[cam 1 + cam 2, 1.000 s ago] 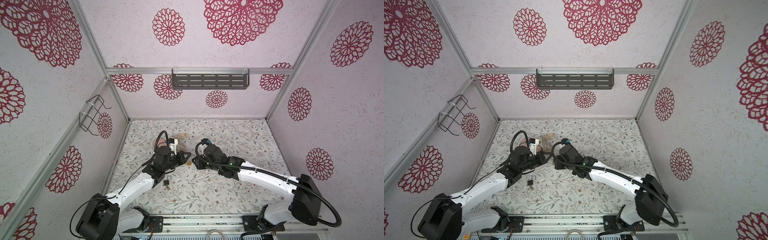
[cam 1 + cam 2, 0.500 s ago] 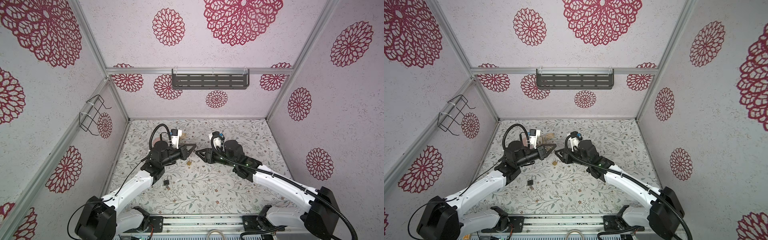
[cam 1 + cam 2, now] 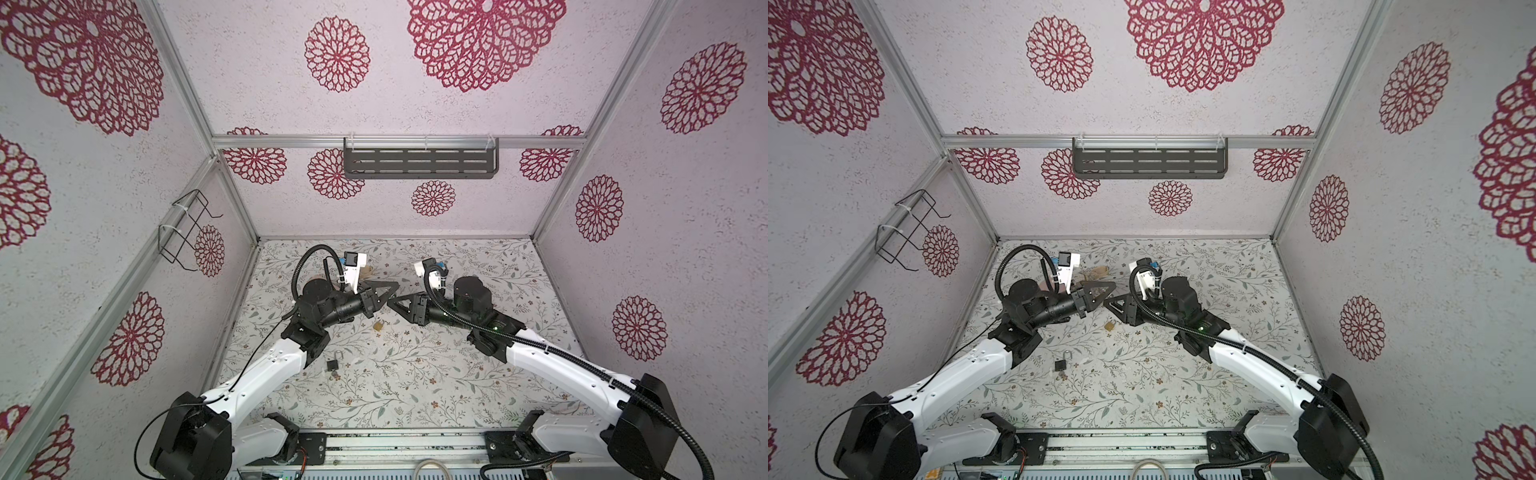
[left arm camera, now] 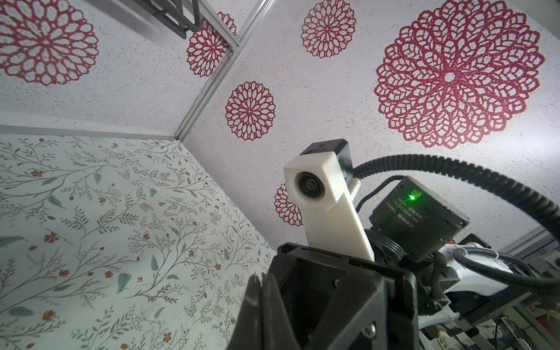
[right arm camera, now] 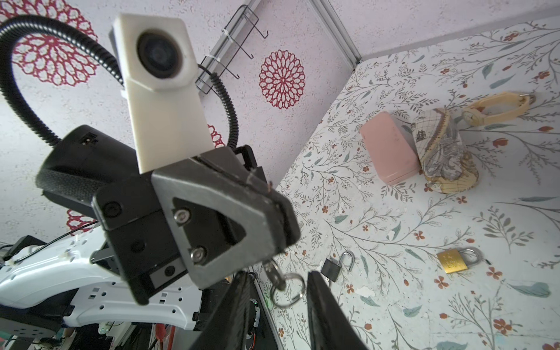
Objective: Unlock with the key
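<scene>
Left pincer (image 5: 274, 248) clamped on key (image 5: 273, 273), right pincer (image 3: 394, 306) apart, brass padlock (image 5: 451, 263) engraving unreadable

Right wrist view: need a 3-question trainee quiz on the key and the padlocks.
1. True or false: the key lies on the table.
2. Which padlock has its shackle swung open? A) the brass padlock B) the black padlock C) both
3. Which gripper holds the key?

Key
1. False: it hangs in the air above the table.
2. B
3. The left gripper, fingers shut on the key.
</scene>
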You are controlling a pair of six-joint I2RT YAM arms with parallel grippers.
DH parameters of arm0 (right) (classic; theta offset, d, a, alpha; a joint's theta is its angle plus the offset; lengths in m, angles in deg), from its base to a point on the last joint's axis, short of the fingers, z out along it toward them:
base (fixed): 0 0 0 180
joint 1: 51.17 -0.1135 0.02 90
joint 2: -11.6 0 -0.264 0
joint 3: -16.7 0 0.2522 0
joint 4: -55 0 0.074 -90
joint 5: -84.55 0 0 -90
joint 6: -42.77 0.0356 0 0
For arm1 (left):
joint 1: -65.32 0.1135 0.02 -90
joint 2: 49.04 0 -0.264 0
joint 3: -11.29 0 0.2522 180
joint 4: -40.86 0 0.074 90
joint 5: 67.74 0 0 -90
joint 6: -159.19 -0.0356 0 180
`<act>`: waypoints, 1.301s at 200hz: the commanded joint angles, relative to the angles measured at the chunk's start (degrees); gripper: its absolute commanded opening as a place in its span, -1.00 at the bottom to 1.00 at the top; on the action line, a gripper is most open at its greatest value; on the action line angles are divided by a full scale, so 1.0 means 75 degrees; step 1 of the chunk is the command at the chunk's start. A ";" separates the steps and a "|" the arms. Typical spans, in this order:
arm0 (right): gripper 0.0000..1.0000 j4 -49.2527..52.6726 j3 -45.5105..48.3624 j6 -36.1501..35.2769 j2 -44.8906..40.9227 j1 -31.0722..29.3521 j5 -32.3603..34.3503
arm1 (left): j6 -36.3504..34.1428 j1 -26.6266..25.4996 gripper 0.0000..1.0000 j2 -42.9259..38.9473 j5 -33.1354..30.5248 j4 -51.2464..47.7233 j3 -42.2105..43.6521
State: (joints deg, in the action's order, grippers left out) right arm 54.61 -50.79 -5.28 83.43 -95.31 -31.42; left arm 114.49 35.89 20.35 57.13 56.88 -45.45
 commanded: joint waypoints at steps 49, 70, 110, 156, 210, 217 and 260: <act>-0.39 -0.0628 0.0122 -0.0201 -0.0475 0.0249 -0.0274 | -0.0051 -0.0071 -1.00 0.0031 0.0297 0.0414 -0.0140; -0.42 -0.0748 0.0133 -0.0179 -0.0461 0.0260 -0.0377 | -0.0052 -0.0072 -1.00 0.0053 0.0316 0.0414 -0.0140; -0.53 -0.0890 0.0125 -0.0121 -0.0288 0.0272 -0.0592 | -0.0017 -0.0077 -1.00 0.0065 0.0347 0.0477 -0.0149; -0.62 -0.0891 0.0104 -0.0115 -0.0230 0.0313 -0.0615 | 0.0019 -0.0081 -1.00 0.0077 0.0356 0.0560 -0.0162; -0.66 -0.1144 0.0261 0.0047 -0.0277 0.0371 -0.0693 | 0.0199 -0.0087 -1.00 0.0112 0.0452 0.0836 -0.0175; -0.66 -0.1179 0.0251 0.0078 -0.0256 0.0389 -0.0720 | 0.0217 -0.0093 -1.00 0.0135 0.0499 0.0896 -0.0175; -0.68 -0.1545 0.0215 0.0259 -0.0212 0.0430 -0.0833 | 0.0208 -0.0107 -1.00 0.0206 0.0623 0.0915 -0.0199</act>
State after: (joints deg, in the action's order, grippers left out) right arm 48.16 -48.45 -4.41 82.01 -92.53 -36.25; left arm 116.02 35.67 21.51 59.98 61.58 -45.50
